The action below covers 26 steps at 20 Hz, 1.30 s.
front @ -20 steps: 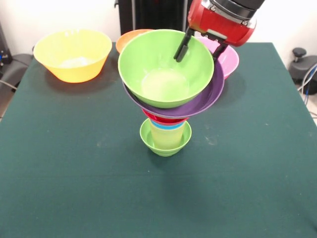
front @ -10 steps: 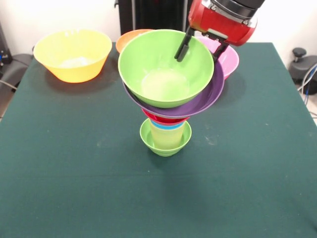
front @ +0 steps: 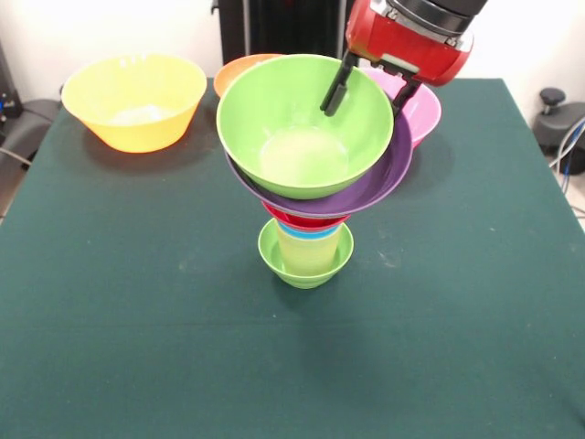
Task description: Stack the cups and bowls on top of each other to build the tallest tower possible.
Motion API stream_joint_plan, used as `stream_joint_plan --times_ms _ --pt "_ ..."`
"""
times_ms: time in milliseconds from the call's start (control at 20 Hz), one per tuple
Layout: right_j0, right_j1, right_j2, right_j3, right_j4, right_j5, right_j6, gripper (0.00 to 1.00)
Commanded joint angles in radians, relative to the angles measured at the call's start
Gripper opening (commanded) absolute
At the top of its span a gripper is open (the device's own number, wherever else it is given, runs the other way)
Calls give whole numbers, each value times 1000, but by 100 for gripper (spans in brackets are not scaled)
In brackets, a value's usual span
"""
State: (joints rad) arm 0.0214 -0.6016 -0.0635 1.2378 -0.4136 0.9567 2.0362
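The tower stands mid-table on a small lime-green bowl [front: 306, 263]. In it sit a pale yellow cup [front: 311, 249], a blue cup [front: 315, 233] showing only its rim, and a red piece [front: 306, 219]. A wide purple bowl [front: 379, 187] rests on those, with a large green bowl [front: 292, 137] on top, tilted a little. My gripper [front: 364, 102] is open and straddles the green bowl's far right rim. One finger [front: 334, 91] is inside the bowl; the other is behind the rim.
A large yellow bowl [front: 134, 99] stands at the far left. An orange bowl [front: 236, 73] is partly hidden behind the tower. The pink bowl [front: 422, 110] is behind the tower at the right, under the red arm.
The green bowl and the inner finger have shifted very slightly to the left. Nothing else has moved.
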Motion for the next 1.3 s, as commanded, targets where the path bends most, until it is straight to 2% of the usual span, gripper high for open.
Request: stream_joint_plan --times_ms 50,1300 --pt "11 12 39 70 16 -45 83 100" --pt "4 -5 49 81 65 -35 57 100"
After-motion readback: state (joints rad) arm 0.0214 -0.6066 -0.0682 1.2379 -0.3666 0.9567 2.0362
